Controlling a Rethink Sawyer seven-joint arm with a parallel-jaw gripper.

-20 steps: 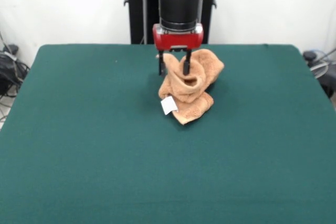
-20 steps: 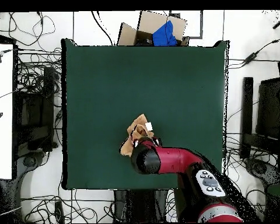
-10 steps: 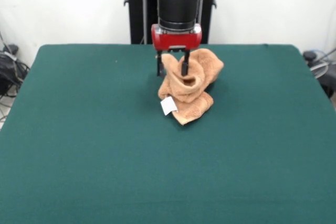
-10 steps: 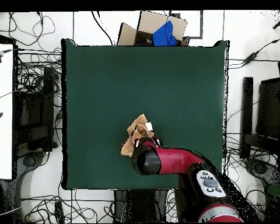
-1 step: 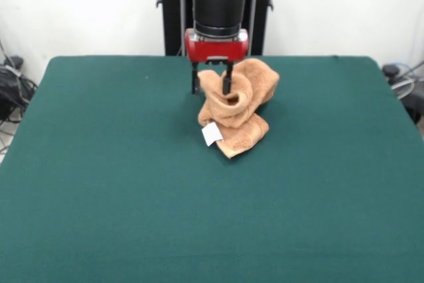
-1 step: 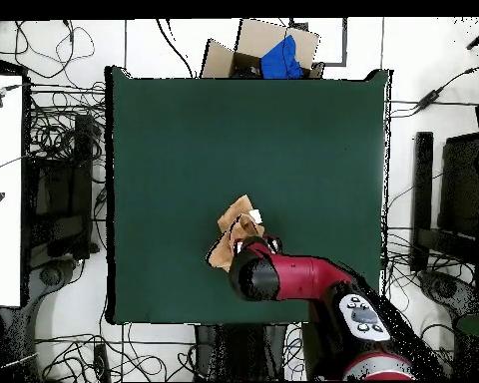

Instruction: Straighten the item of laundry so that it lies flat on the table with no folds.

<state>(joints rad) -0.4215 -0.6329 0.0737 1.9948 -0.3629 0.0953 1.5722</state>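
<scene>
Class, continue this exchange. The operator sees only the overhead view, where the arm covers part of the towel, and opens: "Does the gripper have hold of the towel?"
Observer: Yes. In the front view the gripper has a fold of the towel between its fingers.
Operator: Is the towel lying flat?
Observer: No. It stands bunched in a heap, with its top drawn up to the gripper.
Operator: Is any of it on the table?
Observer: Yes. Its lower folds rest on the table.
</scene>
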